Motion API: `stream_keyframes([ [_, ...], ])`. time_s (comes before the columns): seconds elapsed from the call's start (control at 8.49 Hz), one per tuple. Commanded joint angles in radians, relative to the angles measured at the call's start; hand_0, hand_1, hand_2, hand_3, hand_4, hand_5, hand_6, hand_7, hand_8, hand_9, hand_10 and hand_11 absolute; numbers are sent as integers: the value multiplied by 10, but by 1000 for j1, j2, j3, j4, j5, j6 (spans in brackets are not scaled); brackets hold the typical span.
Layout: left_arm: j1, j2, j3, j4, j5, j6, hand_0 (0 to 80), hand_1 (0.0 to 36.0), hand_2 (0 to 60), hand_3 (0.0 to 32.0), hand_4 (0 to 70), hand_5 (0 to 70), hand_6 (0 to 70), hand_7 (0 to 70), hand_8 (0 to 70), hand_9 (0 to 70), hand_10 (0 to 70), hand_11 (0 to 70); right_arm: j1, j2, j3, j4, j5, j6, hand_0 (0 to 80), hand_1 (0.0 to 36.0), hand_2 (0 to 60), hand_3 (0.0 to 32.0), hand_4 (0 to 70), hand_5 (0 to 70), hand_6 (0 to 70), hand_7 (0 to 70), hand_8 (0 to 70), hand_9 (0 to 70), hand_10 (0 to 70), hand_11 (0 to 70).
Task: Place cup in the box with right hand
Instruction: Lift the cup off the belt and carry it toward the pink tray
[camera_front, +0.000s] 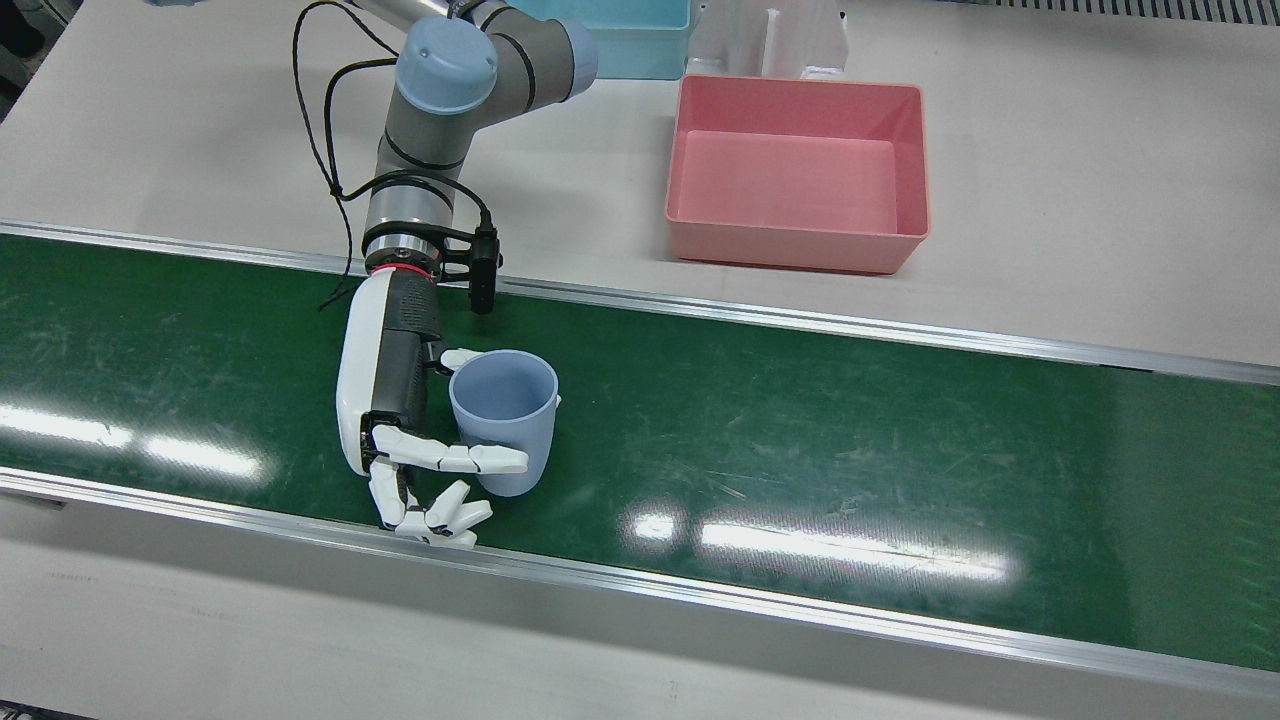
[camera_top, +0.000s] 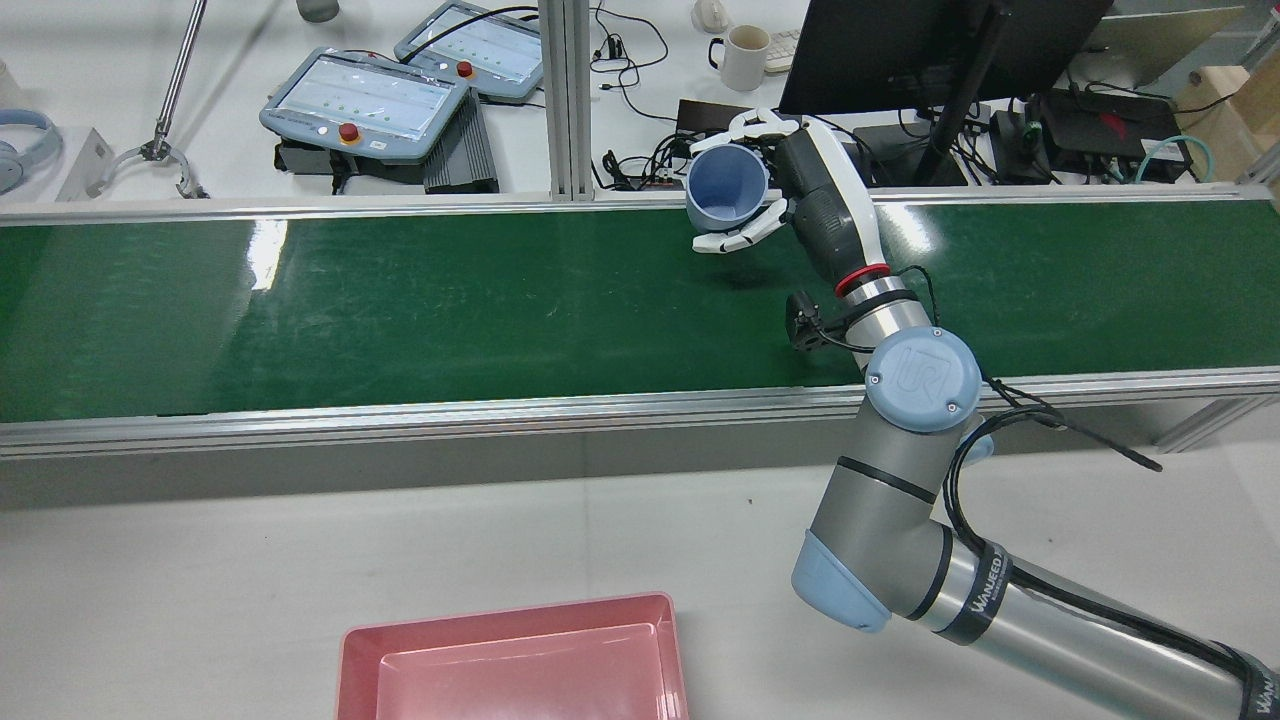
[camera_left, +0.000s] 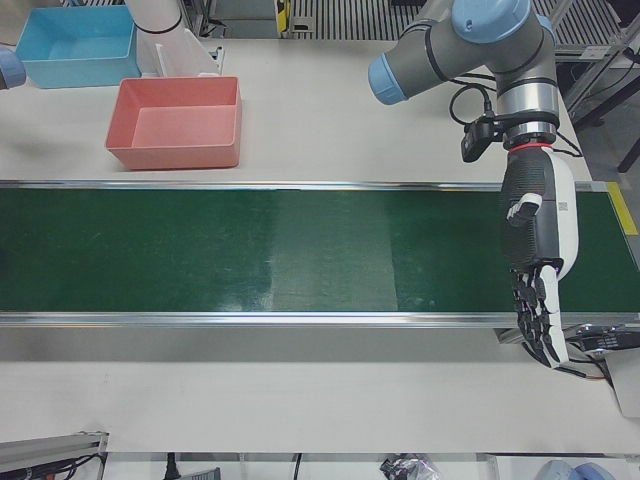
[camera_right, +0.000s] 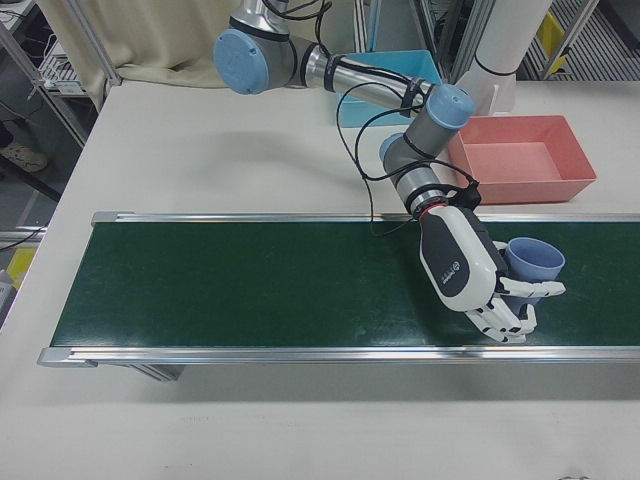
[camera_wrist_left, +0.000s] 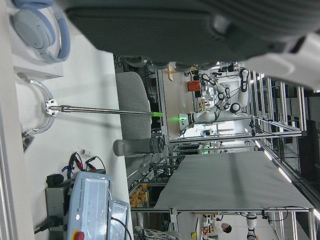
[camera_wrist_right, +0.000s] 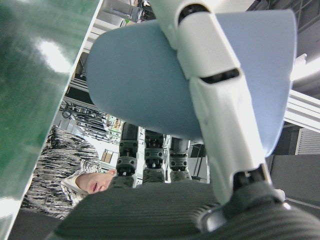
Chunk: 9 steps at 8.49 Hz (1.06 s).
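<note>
Closest to the front camera, the right hand (camera_front: 400, 420) has its fingers (camera_front: 470, 458) wrapped round the blue cup (camera_front: 503, 418), held above the green belt (camera_front: 800, 440). Grasping looks done; carrying it across to the empty pink box (camera_front: 800, 245) beyond remains. Farther aside, the left hand (camera_left: 540, 260) hangs with fingers spread, empty.

A green conveyor belt (camera_front: 800, 440) crosses the white table (camera_front: 1080, 200), with a blue bin (camera_left: 75, 45) behind and two teach pendants (camera_top: 365, 100) beyond.
</note>
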Motion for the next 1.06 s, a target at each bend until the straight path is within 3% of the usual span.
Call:
stream_keyframes([
  [0.0, -1, 0, -3, 2, 0, 0, 0, 0, 0, 0, 0, 0, 0, 0, 0, 0, 0, 0, -30, -29, 156, -7, -15, -6, 800, 360, 600, 0, 700, 180, 252, 700, 372, 530, 280, 435],
  [0.35, 0, 0, -3, 2, 0, 0, 0, 0, 0, 0, 0, 0, 0, 0, 0, 0, 0, 0, -160, -55, 333, -43, -16, -70, 800, 360, 600, 0, 700, 181, 287, 700, 408, 592, 332, 498],
  [0.47, -1, 0, -3, 2, 0, 0, 0, 0, 0, 0, 0, 0, 0, 0, 0, 0, 0, 0, -192, -77, 397, -45, -54, -137, 800, 360, 600, 0, 700, 184, 293, 700, 413, 603, 348, 520],
  [0.59, 0, 0, -3, 2, 0, 0, 0, 0, 0, 0, 0, 0, 0, 0, 0, 0, 0, 0, -226, -82, 419, -45, -120, -207, 800, 360, 600, 0, 700, 185, 300, 700, 418, 614, 365, 542],
  [0.94, -1, 0, -3, 2, 0, 0, 0, 0, 0, 0, 0, 0, 0, 0, 0, 0, 0, 0, -349, -112, 433, -51, -141, -236, 800, 360, 600, 0, 700, 187, 312, 700, 420, 624, 377, 557],
])
